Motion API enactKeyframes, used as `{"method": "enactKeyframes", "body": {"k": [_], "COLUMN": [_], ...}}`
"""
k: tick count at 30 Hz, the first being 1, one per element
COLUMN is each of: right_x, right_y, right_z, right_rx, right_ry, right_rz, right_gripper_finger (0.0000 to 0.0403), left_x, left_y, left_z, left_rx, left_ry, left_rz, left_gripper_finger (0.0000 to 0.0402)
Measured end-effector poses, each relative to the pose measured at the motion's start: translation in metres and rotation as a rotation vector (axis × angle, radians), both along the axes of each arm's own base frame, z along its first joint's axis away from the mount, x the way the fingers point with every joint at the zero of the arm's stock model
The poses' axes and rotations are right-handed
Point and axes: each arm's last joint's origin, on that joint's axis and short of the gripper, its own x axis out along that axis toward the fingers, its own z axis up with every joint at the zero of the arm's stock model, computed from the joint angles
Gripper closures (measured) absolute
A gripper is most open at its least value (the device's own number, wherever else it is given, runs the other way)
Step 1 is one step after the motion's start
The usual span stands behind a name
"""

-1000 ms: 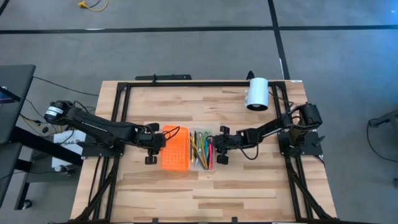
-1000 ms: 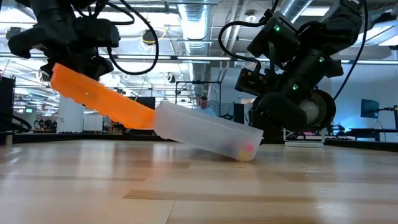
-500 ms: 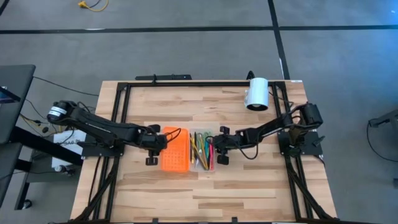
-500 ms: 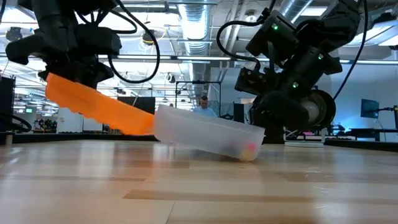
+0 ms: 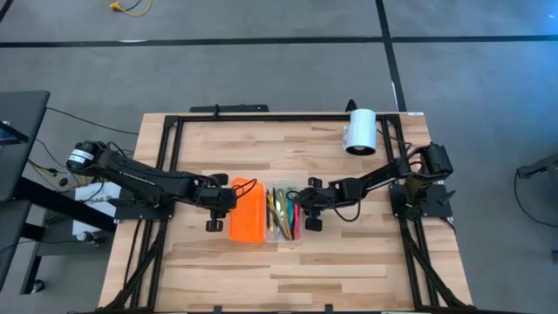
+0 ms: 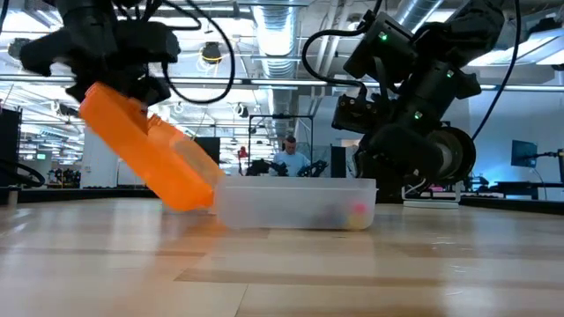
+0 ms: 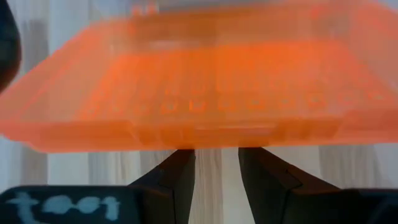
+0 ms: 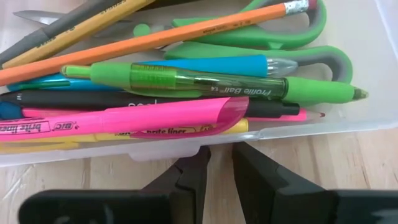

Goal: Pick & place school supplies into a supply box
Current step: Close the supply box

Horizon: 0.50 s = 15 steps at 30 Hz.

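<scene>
The supply box stands mid-table. Its clear base (image 5: 284, 215) lies flat on the wood and holds the school supplies (image 8: 186, 87): pens, pencils, a pink highlighter and green-handled scissors (image 8: 261, 37). The ribbed orange lid (image 5: 247, 212) stands slanted up from the hinge along the base's left long side (image 6: 207, 189). My left gripper (image 5: 216, 208) is part open against the lid's raised free edge. My right gripper (image 5: 309, 209) stands at the base's right long wall, fingers a little apart with only wood between them. My left gripper is against the lid's free long edge at its middle, by the latch tab (image 7: 214, 134). It comes slanting down from the table's left. The lid hides the fingertips (image 7: 184, 163). The lid slants down from them (image 6: 106, 99), its hinge side low on the base. My right gripper's two fingertips (image 8: 200, 160) end at the outer foot of the base's right long wall (image 8: 221, 142), side by side along it, slanting down from the table's right. Whether they press the wall, I cannot tell.
A white cylinder (image 5: 359, 131) stands at the table's far right. A black frame (image 5: 174, 122) runs round the tabletop. Bare wood lies near the front edge (image 5: 279, 270). Beyond the table a person (image 6: 286, 151) shows far off in the room.
The orange lid has swung up about its hinge to a steeper slant, toward the base. The base's left side, which was lifted off the table, has come down, so the base lies flat. My left gripper has gone a little toward the table's right with the lid's edge.
</scene>
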Motion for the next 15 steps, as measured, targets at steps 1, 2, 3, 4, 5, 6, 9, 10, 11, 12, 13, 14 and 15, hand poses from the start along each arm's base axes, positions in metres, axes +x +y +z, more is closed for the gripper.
{"method": "enactKeyframes", "body": {"k": [1,2,3,4,5,6,9,10,11,12,13,14,15], "right_x": [0.000,0.000,0.000,0.000,0.000,0.000,0.000,0.000,0.000,0.000,0.000,0.000,0.000], "right_y": [0.000,0.000,0.000,0.000,0.000,0.000,0.000,0.000,0.000,0.000,0.000,0.000,0.000], "right_z": [0.000,0.000,0.000,0.000,0.000,0.000,0.000,0.000,0.000,0.000,0.000,0.000,0.000], "right_rx": [0.000,0.000,0.000,0.000,0.000,0.000,-0.001,-0.001,-0.001,-0.001,-0.001,-0.001,-0.002], "right_ry": [0.000,-0.001,-0.001,-0.001,-0.001,-0.001,-0.001,-0.001,-0.001,-0.001,-0.001,-0.002,-0.002], "right_rz": [0.000,-0.001,-0.001,-0.001,-0.001,-0.001,-0.003,-0.003,-0.004,-0.004,-0.004,-0.004,-0.005], "right_gripper_finger": [0.0333,0.0333,0.0333,0.0333,0.0333,0.0333,0.0333,0.0333,0.0333,0.0333,0.0333,0.0333,0.0333], "left_x": [0.002,0.004,0.007,0.008,0.009,0.009,0.013,0.014,0.014,0.014,0.016,0.017,0.017], "left_y": [0.000,-0.001,-0.002,-0.002,-0.002,-0.002,-0.003,-0.003,-0.003,-0.003,-0.003,-0.004,-0.004], "left_z": [0.003,0.007,0.010,0.013,0.014,0.015,0.019,0.019,0.019,0.019,0.018,0.017,0.017], "left_rx": [0.000,-0.002,-0.003,0.000,0.004,0.007,0.011,0.014,0.017,0.018,0.018,0.021,0.025], "left_ry": [-0.013,-0.037,-0.060,-0.069,-0.070,-0.071,-0.115,-0.122,-0.122,-0.122,-0.125,-0.124,-0.120], "left_rz": [-0.005,-0.013,-0.019,-0.025,-0.032,-0.038,-0.060,-0.068,-0.072,-0.073,-0.074,-0.079,-0.086], "left_gripper_finger": [0.0285,0.0285,0.0285,0.0285,0.0285,0.0285,0.0285,0.0285,0.0285,0.0285,0.0285,0.0285,0.0285]}}
